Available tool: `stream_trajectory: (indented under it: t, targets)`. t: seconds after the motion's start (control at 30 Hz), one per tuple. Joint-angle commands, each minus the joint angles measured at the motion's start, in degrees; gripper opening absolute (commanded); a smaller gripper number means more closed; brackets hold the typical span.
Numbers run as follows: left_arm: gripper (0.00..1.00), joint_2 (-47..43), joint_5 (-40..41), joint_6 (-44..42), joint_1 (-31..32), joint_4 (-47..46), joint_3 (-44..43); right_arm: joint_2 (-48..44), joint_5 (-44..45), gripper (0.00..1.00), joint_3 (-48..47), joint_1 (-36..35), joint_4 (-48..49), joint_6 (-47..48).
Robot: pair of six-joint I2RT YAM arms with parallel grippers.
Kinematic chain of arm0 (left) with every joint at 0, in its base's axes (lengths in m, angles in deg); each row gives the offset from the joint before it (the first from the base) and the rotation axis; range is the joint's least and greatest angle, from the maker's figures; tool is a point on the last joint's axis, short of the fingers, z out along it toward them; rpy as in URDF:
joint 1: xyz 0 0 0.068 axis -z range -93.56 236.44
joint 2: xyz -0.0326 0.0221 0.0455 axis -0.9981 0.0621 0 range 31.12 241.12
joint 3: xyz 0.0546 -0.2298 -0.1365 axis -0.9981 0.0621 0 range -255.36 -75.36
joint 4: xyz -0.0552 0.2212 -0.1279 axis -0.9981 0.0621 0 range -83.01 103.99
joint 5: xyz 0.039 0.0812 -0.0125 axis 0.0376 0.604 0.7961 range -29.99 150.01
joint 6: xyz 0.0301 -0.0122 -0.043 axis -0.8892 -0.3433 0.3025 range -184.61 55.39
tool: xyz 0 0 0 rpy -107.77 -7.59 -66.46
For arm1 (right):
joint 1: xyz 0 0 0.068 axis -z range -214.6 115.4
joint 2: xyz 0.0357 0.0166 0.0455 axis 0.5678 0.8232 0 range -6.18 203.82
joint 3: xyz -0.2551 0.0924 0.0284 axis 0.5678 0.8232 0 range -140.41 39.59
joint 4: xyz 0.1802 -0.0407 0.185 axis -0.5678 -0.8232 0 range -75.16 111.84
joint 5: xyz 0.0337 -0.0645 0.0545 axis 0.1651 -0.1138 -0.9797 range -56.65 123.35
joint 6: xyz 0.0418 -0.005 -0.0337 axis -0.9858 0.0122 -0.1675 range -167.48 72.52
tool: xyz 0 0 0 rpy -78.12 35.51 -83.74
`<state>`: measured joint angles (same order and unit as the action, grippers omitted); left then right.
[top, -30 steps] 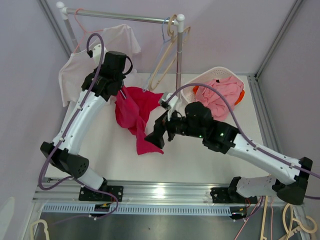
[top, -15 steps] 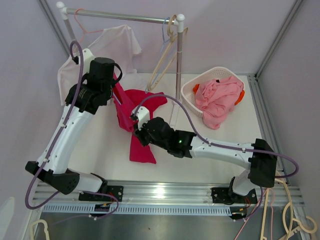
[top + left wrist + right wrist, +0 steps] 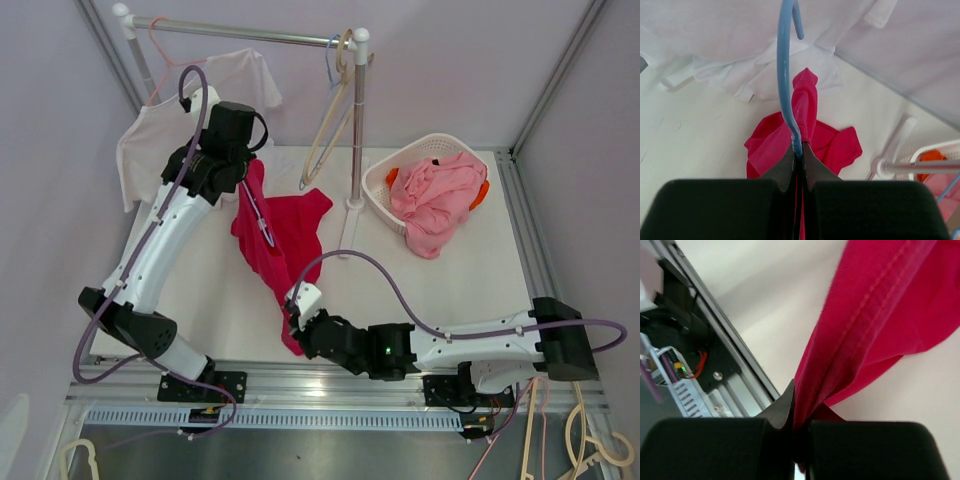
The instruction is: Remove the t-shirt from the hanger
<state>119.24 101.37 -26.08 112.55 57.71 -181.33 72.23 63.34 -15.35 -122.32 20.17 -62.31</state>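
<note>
Both pincers are clamped shut: the left pincer (image 3: 797,152) is closed on the neck of the blue hanger (image 3: 784,75), and the right pincer (image 3: 795,410) is closed on the bottom hem of the red t-shirt (image 3: 280,230). The hanger is held up over the back left of the tabletop (image 3: 470,290), close to the white shirt (image 3: 160,130) that hangs on the rail (image 3: 240,33). Half a second ago the right pincer was seen near the middle of the tabletop. Now it has been pulled back to the near edge, low by the metal strip, and the hem has been dragged along with it. The left pincer has moved a little to the right. So the t-shirt is now stretched in a long strip from the hanger down to the near edge. Red cloth is still bunched at the hanger's neck, so the t-shirt is judged to be not yet off. More pull may be needed before the basket (image 3: 385,205) of pink clothes can be used.
</note>
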Motion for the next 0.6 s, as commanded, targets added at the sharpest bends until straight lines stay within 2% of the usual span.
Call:
stream_trajectory:
  t: [0.0,0.07,0.1,0.13,0.17,0.23,0.27,0.3,0.4,0.5,0.57]
  targets:
    - [0.01,-0.14,1.36,-1.08,-1.06,-5.29,-7.13,-0.54,2.08,0.0,5.27,-2.28,0.7,-9.16]
    - [0.0,-0.75,-3.36,-0.65,-1.06,-1.43,-9.24,0.86,2.95,0.0,5.2,0.52,-0.6,-9.78]
    - [0.01,-1.54,-5.83,0.05,-0.8,4.16,-9.25,1.13,2.87,0.0,4.67,1.93,-0.53,-9.17]
    - [0.01,-2.76,-8.64,0.84,-0.36,6.04,-5.16,1.13,2.61,0.0,3.62,5.33,0.0,-8.21]
    - [0.01,-7.73,-13.37,0.07,0.6,6.41,-2.08,0.87,1.04,0.0,3.0,7.37,0.96,-7.07]
    - [0.01,-14.95,-15.25,-1.34,5.17,0.29,5.13,0.69,-2.12,0.0,0.98,11.76,3.6,-4.08]
    - [0.01,-22.39,-17.09,-3.78,6.31,-2.53,17.0,1.39,-3.36,0.0,-1.81,15.44,3.87,-3.37]
    - [0.01,-25.68,-22.33,-4.07,6.85,-4.12,19.73,2.0,-5.28,0.0,-3.67,16.96,3.43,-1.88]
    - [0.01,-33.7,-28.51,-5.3,7.03,-0.46,26.25,5.78,-6.79,0.0,-10.44,21.01,-0.24,-0.03]
    - [0.01,-39.66,-30.73,-7.32,7.03,4.9,28.01,10.16,-8.64,0.0,-14.31,23.64,-3.33,-0.29]
    - [0.01,-42.4,-27.14,-7.67,7.11,8.5,27.84,11.84,-8.56,0.0,-14.76,24.0,-4.74,-1.51]
